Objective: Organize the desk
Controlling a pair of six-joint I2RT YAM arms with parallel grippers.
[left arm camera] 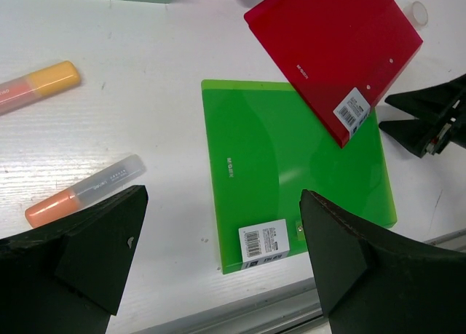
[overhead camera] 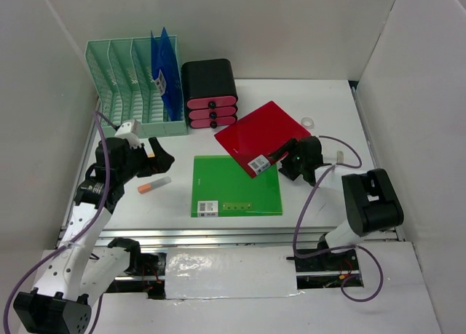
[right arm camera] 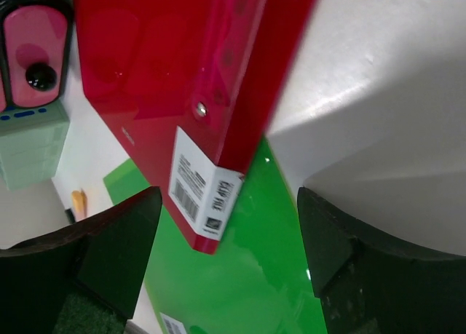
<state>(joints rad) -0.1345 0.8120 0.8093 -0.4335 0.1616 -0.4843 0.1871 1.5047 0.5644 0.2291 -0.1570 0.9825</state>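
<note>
The right gripper is released. In its wrist view the two black fingers stand wide apart, and the labelled corner of the red folder pokes between them without touching either. This gripper sits just off the far right corner of the green folder. The red folder lies slanted, its labelled corner overlapping that same far right corner and the rest stretching away behind and to the right.

The left gripper is released too, its jaws spread with nothing between them. It is held to the left of the green folder, about level with its far edge. A marker with an orange body and a clear cap lies just left of the green folder. A pink-and-orange highlighter lies farther left and toward the back.

The green folder lies flat, square to the silver rail, with a white barcode label at its near left corner. It sits near the front middle of the desk, a white surface walled by white panels, and the rail runs close in front of the folder.

Well behind the green folder stands a black drawer box with pink fronts. Behind and to the left is a mint-green file rack, with blue folders in its slots nearest the drawer box. A small white ring lies behind and to the right, just past the red folder.
</note>
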